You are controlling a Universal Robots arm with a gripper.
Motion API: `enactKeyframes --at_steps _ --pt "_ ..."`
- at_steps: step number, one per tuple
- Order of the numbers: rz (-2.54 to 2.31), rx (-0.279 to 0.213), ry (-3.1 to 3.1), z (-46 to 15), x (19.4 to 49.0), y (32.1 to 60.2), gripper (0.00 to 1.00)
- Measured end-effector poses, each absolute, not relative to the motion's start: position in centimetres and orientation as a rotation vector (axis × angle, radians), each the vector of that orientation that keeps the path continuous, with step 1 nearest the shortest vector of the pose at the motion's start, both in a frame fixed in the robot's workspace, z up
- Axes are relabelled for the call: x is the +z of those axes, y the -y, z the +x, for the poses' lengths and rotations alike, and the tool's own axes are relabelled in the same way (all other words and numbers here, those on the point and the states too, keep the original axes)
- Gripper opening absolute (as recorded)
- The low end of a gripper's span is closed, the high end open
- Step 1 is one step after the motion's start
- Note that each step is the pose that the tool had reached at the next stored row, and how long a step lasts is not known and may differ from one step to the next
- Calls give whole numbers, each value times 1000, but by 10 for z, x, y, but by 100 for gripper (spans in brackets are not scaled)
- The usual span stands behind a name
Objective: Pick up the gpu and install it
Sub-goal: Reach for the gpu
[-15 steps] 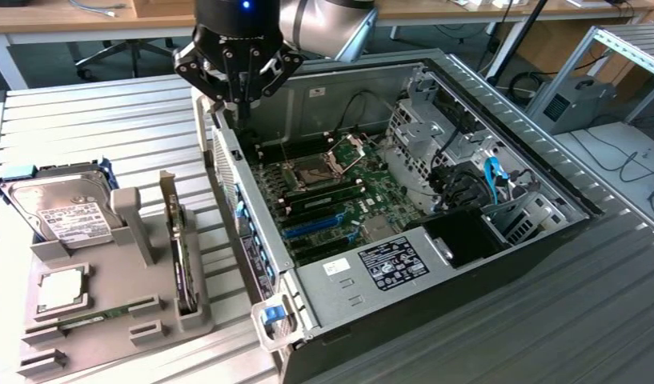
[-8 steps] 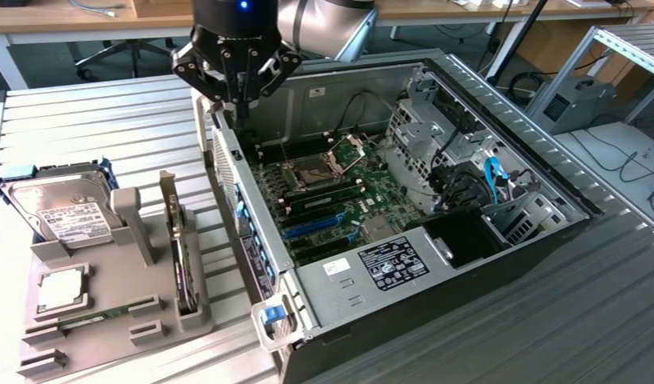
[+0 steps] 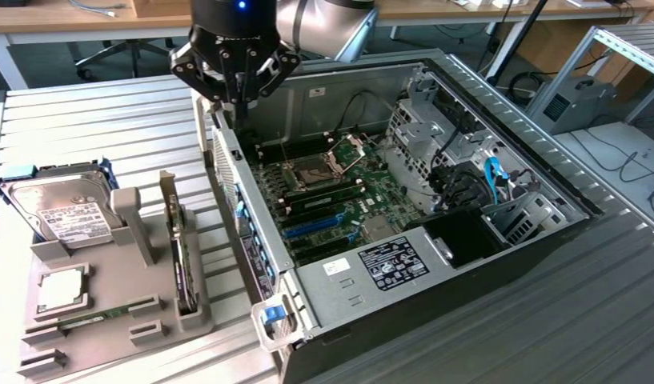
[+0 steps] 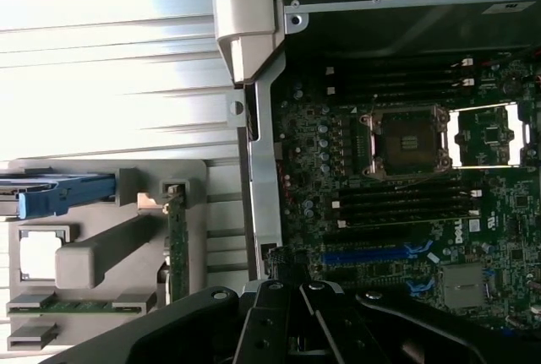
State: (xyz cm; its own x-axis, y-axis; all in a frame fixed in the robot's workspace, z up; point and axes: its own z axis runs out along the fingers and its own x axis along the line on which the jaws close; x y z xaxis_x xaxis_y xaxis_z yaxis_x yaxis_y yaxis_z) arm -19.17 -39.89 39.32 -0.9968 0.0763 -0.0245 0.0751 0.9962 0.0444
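Arm's gripper (image 3: 239, 106) is hanging over the open computer case (image 3: 327, 96), above the case wall on the exterior view's left, near the far corner. Its fingers are pressing together to a point and are pinching nothing.

The gpu (image 3: 179, 252) is sitting well apart from the gripper. It is standing on its long edge in a slot of the gray holder (image 3: 102, 352), and nothing is touching it. The holder is lying on the slatted table (image 3: 92, 120), just beside the case on the exterior view's left.

A silver hard drive (image 3: 65, 212) with a white label is leaning in the holder's far end. A square processor chip (image 3: 62, 288) is lying flat nearer the camera, and a narrow green memory stick (image 3: 92, 316) is lying just beside it.

Inside the case the green motherboard (image 3: 338, 208) is lying exposed. Its processor socket (image 3: 310, 170) is standing open with the frame lifted, and blue card slots (image 3: 310, 226) are showing closer to the camera.

In the wrist view the gripper (image 4: 287, 301) is looking down past the case wall. The gpu (image 4: 177, 241) is showing edge-on as a thin strip in the holder (image 4: 93, 254). The hard drive's blue carrier (image 4: 63, 195) and the memory stick (image 4: 80, 303) are sitting on the gpu's far side from the case. On the case side, the motherboard (image 4: 338, 178), the socket (image 4: 407, 140) and a blue slot (image 4: 372, 256) are lying open to view
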Motion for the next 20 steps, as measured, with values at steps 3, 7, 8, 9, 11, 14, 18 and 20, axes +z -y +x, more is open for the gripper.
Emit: enactKeyframes --at_steps 3,7,8,9,11,14,18,20 --pt "118 68 -3112 -192 393 399 11" --pt "118 68 -3112 -193 393 399 11" --pt "118 68 -3112 -193 393 399 11" --pt "118 68 -3112 -193 393 399 11" --pt "118 68 -3113 -194 393 399 11" --pt "118 68 -3112 -195 393 399 11" --pt "118 68 -3112 -196 393 399 11" --pt "118 68 -3113 -196 393 399 11"
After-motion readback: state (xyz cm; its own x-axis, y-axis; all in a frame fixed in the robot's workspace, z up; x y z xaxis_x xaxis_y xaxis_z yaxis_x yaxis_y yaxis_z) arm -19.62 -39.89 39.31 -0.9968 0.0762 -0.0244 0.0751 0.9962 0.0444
